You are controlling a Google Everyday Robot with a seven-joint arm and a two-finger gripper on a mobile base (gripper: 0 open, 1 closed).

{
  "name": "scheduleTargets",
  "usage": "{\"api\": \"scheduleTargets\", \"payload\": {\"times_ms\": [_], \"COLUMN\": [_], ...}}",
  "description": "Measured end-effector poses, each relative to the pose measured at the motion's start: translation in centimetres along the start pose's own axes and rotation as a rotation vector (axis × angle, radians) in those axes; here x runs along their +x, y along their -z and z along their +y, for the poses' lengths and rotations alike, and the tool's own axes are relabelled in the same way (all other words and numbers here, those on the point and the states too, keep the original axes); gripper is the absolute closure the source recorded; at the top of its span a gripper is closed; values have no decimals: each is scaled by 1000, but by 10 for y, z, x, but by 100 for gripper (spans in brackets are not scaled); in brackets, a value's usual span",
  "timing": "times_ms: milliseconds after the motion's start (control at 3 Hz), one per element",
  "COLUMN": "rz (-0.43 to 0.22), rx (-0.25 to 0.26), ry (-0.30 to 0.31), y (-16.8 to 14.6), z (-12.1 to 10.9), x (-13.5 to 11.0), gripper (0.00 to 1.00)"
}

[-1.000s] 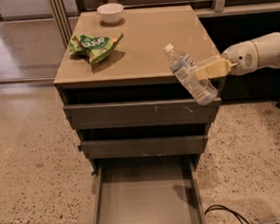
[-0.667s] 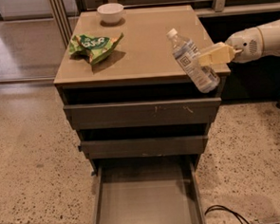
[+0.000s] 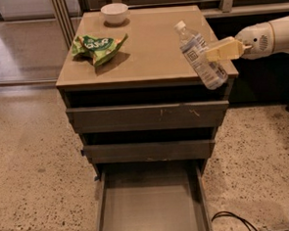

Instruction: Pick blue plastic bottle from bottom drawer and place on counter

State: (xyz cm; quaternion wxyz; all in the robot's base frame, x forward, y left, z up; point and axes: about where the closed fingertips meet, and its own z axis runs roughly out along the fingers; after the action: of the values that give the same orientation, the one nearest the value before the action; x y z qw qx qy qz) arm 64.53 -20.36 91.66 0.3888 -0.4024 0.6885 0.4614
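**Camera view: pincer grips the bottle at the table's corner**

The pincer (image 3: 211, 53) comes in from the right on a white arm (image 3: 272, 35). Its tan fingers (image 3: 224, 49) are closed tight on the middle of the blue plastic bottle (image 3: 197, 49). The bottle is held tilted, with its white cap up and to the left of the pincer and its base down and to the right. In the picture it overlaps the right front corner of the table (image 3: 151, 58). I cannot tell whether it touches the top.

The bottom drawer (image 3: 150, 212) stands pulled out well below and to the left of the pincer. A green snack bag (image 3: 98, 45) lies on the table far to its left, and a white bowl (image 3: 114, 12) sits beyond that.

Compared with a second ago, bottle and pincer sit higher in the picture and slightly further right. The tilt is much the same.
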Motion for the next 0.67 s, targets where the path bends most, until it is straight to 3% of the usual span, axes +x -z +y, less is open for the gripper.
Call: {"api": "scheduleTargets", "payload": {"times_ms": [333,667], "rz": [-24,-98], "rx": [24,43], "ry": [30,42], "y": [-6,-13], "z": [-17,-45], "x": [-13,-31], "gripper": [100,100]}}
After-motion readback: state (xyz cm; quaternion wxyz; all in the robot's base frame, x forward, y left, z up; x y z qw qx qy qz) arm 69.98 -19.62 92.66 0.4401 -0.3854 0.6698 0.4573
